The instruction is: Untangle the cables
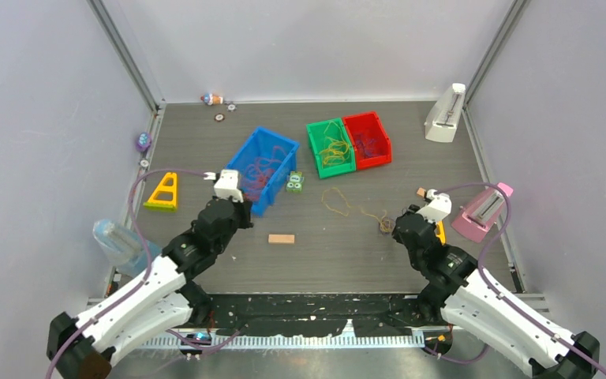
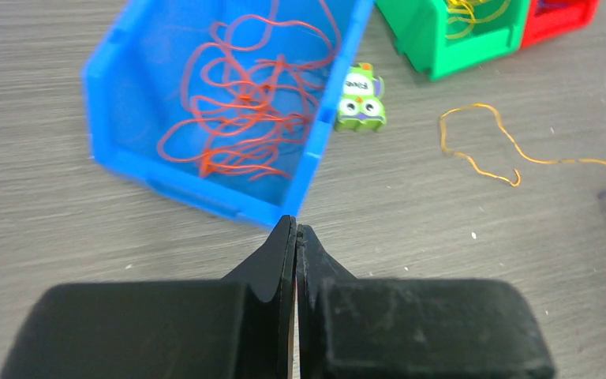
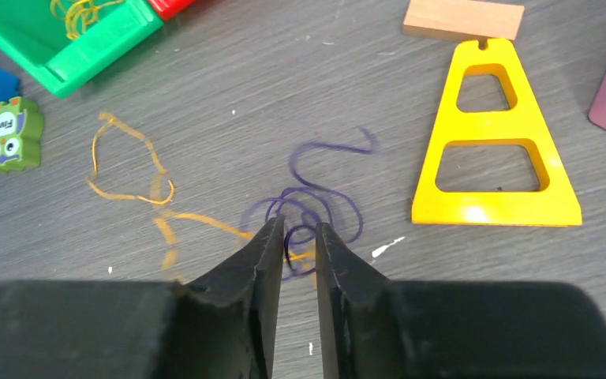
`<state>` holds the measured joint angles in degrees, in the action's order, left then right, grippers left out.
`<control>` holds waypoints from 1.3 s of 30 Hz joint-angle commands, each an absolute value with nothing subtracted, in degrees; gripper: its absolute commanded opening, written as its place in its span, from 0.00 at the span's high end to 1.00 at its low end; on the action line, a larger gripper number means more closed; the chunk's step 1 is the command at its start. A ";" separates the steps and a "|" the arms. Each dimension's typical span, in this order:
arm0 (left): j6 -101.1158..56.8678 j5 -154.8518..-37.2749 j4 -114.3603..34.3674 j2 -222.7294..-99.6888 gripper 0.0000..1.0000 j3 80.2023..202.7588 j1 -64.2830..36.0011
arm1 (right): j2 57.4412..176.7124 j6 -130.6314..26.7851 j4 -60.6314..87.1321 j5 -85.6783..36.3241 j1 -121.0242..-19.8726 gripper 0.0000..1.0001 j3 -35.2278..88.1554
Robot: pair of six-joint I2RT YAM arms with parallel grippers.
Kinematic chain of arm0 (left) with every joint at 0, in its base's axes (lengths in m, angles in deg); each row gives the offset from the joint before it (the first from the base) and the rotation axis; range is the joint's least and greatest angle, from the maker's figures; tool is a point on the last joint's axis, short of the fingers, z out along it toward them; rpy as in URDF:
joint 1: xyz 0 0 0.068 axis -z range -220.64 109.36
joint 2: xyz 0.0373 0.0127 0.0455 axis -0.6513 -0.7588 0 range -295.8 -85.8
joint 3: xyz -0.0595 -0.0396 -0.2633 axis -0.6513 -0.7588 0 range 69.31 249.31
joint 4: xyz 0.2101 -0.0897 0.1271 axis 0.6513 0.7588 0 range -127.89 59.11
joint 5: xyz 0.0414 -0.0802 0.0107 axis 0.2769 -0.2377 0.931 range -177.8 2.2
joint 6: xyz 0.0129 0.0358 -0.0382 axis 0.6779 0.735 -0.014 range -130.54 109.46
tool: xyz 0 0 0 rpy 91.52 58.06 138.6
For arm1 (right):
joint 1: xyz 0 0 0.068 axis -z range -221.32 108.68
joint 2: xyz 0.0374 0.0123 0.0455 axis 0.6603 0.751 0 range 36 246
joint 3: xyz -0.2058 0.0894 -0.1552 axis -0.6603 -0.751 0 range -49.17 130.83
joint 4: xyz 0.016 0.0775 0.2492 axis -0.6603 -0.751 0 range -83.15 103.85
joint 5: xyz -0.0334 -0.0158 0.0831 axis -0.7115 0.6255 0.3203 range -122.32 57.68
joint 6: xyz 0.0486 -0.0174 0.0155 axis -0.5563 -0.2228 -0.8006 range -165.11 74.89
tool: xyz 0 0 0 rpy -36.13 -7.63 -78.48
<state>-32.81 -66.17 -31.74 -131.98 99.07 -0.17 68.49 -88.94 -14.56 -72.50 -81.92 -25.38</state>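
The right hand [image 3: 300,229] hangs low over the desk [image 3: 363,71] with its two fingers a little apart, gripping nothing. A small curled purple cable [image 3: 316,201] lies on the desk right at the fingertips, some of its loops showing in the narrow gap between them. A single yellow-orange cable [image 3: 130,196] trails away from that curl towards the left arm's side, one end running into the purple loops. Beyond the hand on its outer side a flat yellow triangular stand [image 3: 495,207] lies on the desk, its narrow end touching a small wooden block [image 3: 461,20]. The left hand [image 2: 295,229] is clenched tight and empty, its tips just short of the near corner of a blue bin [image 2: 110,118] that holds a loose heap of orange-red cables [image 2: 241,110]. A green owl block [image 2: 360,99] marked "WOW" stands just beside the bin's right wall. Farther back a green bin [image 1: 316,154] and a red bin [image 1: 375,163] sit side by side, touching. The green one contains yellow cables [image 1: 334,150] and the red one purple cables [image 1: 363,144].
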 commanded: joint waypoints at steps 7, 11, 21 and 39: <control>-35.41 -74.34 -20.62 -129.33 0.90 105.82 -0.91 | 75.32 -86.11 -15.13 -66.21 -79.98 0.09 -22.45; -38.63 -83.56 -22.98 -140.96 0.52 109.55 0.85 | 77.91 -87.84 -17.90 -66.96 -78.11 0.06 -20.16; -44.77 -90.84 -33.25 -164.62 0.00 119.72 10.60 | 84.40 -83.62 -14.78 -57.14 -68.65 0.22 -19.49; -73.68 -91.87 -52.06 -195.41 0.00 136.48 17.63 | 78.62 -88.19 -13.42 -51.19 -62.68 0.34 -24.94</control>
<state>-67.25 -92.82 -46.32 -192.30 131.11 15.74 81.23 -87.22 -14.45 -51.21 -62.93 -24.61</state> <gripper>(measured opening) 0.994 0.661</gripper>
